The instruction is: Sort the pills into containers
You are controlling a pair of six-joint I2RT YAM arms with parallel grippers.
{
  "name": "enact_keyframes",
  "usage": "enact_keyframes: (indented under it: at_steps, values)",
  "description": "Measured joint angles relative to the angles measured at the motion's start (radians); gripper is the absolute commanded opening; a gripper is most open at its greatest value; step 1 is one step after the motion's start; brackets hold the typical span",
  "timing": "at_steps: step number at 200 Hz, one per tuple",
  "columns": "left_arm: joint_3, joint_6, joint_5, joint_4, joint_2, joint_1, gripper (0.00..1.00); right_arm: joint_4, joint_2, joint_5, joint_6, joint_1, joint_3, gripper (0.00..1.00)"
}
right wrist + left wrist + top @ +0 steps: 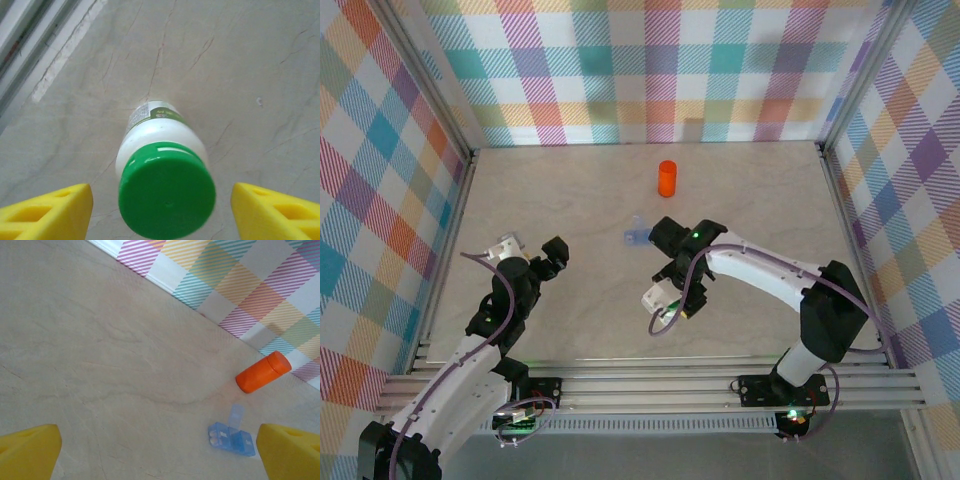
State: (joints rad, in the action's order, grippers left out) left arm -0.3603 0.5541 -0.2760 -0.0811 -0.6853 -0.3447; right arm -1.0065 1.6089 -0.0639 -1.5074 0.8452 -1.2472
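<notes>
The containers are compartments of a small pale-blue pill box [231, 437] lying mid-table, with one lid [236, 415] flipped up. Two pale shapes show through its end compartment; I cannot tell if they are pills. The pill box [638, 237] lies just left of my right wrist. My right gripper [162, 202] points down over a white bottle with a green cap [166, 192]. Its yellow fingers [50, 212] stand open on either side of the cap, clear of it. My left gripper [160, 452] is open over bare table, the pill box ahead to its right.
An orange cylindrical bottle [666, 178] stands behind the pill box, toward the back wall. A tiny pale speck [259, 102] lies on the table beyond the white bottle. Checked walls enclose the table, and metal rails [650, 385] run along the near edge.
</notes>
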Motion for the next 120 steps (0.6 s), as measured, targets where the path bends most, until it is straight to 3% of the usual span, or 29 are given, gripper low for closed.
enact_keyframes:
  at_steps: [67,120]
  values:
    - [0.000,0.004,0.001,0.000,-0.023,0.000,1.00,0.087,0.004,0.050,-0.052,0.031,0.054,0.71]
    - [-0.002,0.007,0.002,-0.001,-0.040,0.000,1.00,0.085,0.040,0.049,-0.062,0.063,0.032,0.60]
